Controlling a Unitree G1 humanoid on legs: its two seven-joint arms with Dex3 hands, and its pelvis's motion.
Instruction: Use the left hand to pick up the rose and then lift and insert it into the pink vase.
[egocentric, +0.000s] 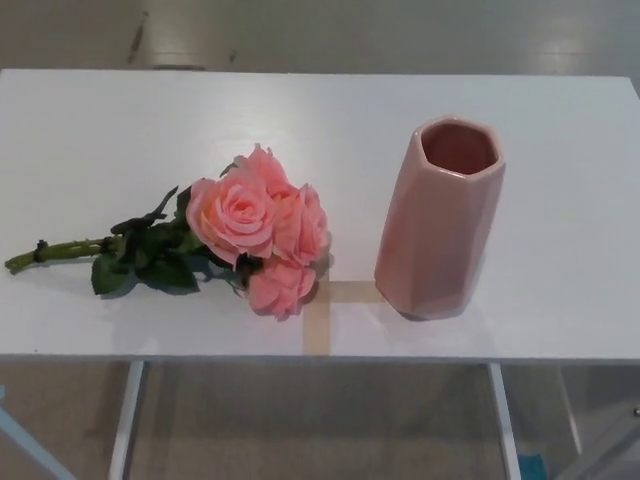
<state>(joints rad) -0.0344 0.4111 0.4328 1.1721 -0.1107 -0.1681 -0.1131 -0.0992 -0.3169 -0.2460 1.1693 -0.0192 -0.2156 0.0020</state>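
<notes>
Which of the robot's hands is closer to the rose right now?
Neither can be judged: no hand shows. The rose lies on the table's left side, the robot's left, beside the vase.

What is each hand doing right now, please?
Left hand: not in view; the rose lies untouched on the table.
Right hand: not in view.

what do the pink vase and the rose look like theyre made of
Pink vase: probably glazed ceramic, given its smooth faceted walls with a soft sheen. Rose: possibly artificial, fabric or plastic, with very even petals and stiff dark leaves; the picture cannot settle it.
</notes>
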